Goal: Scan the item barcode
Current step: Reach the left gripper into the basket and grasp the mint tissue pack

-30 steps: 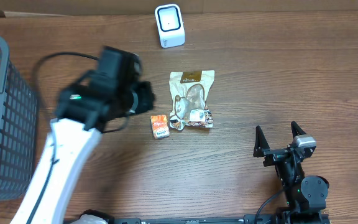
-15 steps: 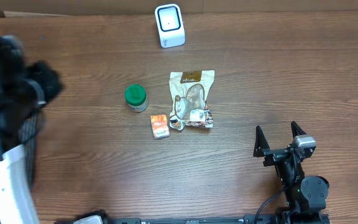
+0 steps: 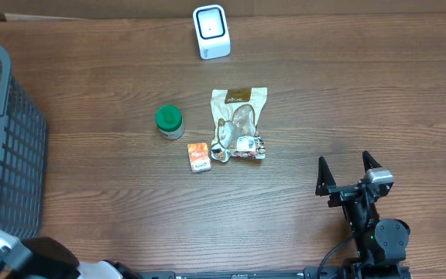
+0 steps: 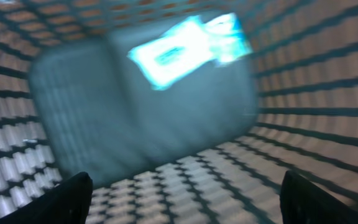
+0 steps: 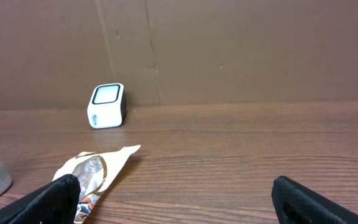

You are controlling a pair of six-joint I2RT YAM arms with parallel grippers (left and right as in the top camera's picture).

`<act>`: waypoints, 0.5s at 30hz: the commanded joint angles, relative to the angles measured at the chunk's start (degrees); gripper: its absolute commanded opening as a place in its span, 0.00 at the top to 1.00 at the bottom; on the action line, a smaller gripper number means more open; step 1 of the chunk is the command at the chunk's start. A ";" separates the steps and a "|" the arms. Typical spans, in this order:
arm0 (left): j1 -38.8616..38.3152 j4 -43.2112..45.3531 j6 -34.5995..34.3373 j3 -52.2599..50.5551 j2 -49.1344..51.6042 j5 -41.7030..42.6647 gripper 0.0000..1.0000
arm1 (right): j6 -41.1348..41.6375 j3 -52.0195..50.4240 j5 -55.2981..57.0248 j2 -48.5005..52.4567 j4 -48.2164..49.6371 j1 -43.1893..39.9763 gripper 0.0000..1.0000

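Left pincer (image 4: 188,200) spread wide, empty, over basket (image 3: 22,101). Cyan packet (image 4: 179,53) lies inside, well left of scanner (image 3: 211,31). Right pincer (image 5: 179,199) wide open, empty. Suggest gripping the packet by an edge, barcode uncovered.

The brown wood-grain counter (image 3: 347,101) carries a small white barcode scanner (image 3: 211,31) near its far edge. Around the middle lie a green-lidded round jar (image 3: 169,121), a small orange box (image 3: 199,157) and a beige foil snack pouch (image 3: 239,122), the box just beside the pouch. A dark grey mesh basket (image 3: 22,155) stands at the left edge.
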 commanded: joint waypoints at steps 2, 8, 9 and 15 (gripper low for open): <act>0.94 0.24 9.99 0.46 6.19 -10.32 0.21 | 0.24 -0.59 -0.13 -0.46 0.24 -0.15 0.00; 0.79 4.94 15.85 0.46 13.33 -10.32 0.25 | 0.24 -0.59 -0.11 -0.46 0.24 -0.15 0.00; 0.79 5.84 16.76 0.46 14.40 -10.29 0.25 | 0.24 -0.59 -0.11 -0.46 0.24 -0.15 0.00; 0.20 12.11 22.49 0.46 24.11 -9.79 0.25 | 0.24 -0.59 -0.11 -0.46 0.24 -0.15 0.00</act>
